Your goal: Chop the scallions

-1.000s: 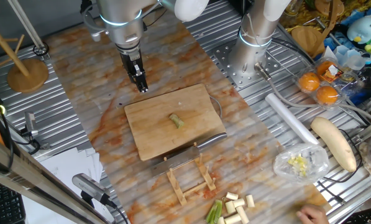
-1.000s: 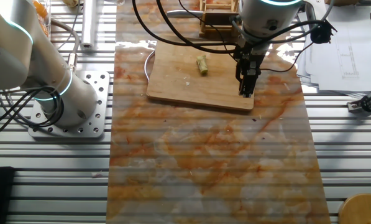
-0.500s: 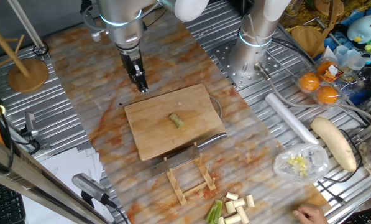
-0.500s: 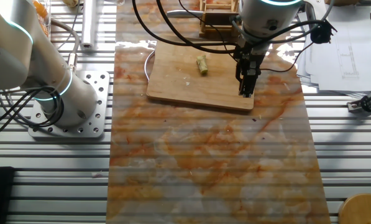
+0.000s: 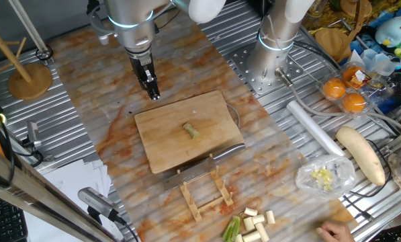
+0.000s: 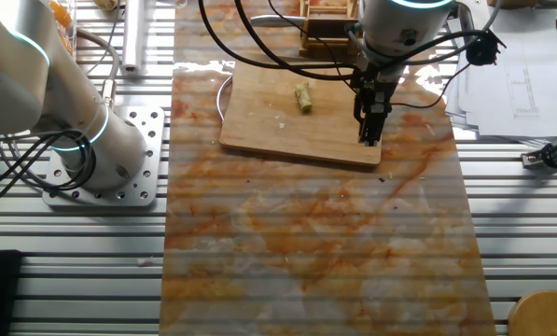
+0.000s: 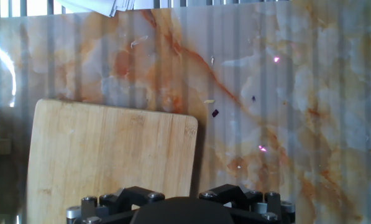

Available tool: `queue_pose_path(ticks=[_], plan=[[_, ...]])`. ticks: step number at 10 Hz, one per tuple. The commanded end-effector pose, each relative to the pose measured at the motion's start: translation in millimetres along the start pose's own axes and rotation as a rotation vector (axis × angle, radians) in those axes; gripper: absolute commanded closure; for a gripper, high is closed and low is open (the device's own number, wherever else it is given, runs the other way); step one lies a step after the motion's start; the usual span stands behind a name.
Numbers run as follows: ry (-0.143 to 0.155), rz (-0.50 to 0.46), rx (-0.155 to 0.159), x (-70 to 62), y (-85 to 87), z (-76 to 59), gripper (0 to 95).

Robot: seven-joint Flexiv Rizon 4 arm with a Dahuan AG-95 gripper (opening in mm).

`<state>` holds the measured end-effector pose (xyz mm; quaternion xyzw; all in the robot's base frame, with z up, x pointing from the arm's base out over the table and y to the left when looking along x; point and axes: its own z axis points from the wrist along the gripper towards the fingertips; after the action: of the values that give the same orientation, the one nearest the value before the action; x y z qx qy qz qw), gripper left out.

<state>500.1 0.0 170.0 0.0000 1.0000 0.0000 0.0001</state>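
Note:
One short scallion piece [image 5: 191,130] [image 6: 303,96] lies near the middle of the wooden board [image 5: 166,151] [image 6: 269,135]. Several more cut stalks [image 5: 254,222] lie on the table in front of the board, and chopped bits sit in a clear bag [image 5: 323,177]. My gripper [image 5: 153,94] [image 6: 369,138] hangs above the board's far left corner, well apart from the piece. Its fingers are wide open with nothing between them. The hand view shows only the board's corner [image 7: 110,155] and marbled mat; the fingertips are hidden there.
A wooden rack [image 5: 205,191] stands at the board's near edge, with a dark handle [image 5: 228,150] beside it. Right of it are a white roll [image 5: 313,128], a pale long vegetable [image 5: 361,154], oranges [image 5: 344,94] and another arm's base [image 5: 271,64]. A person's hand [image 5: 334,232] shows at the bottom right.

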Motion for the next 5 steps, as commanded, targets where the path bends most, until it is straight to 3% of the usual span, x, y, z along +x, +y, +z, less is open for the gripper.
queue_pose_path(ticks=[1,5], plan=[[0.016,0.125,-0.162,0.1,0.0,-0.1,95.0],[0.02,0.125,-0.16,0.1,0.0,-0.1,95.0]])
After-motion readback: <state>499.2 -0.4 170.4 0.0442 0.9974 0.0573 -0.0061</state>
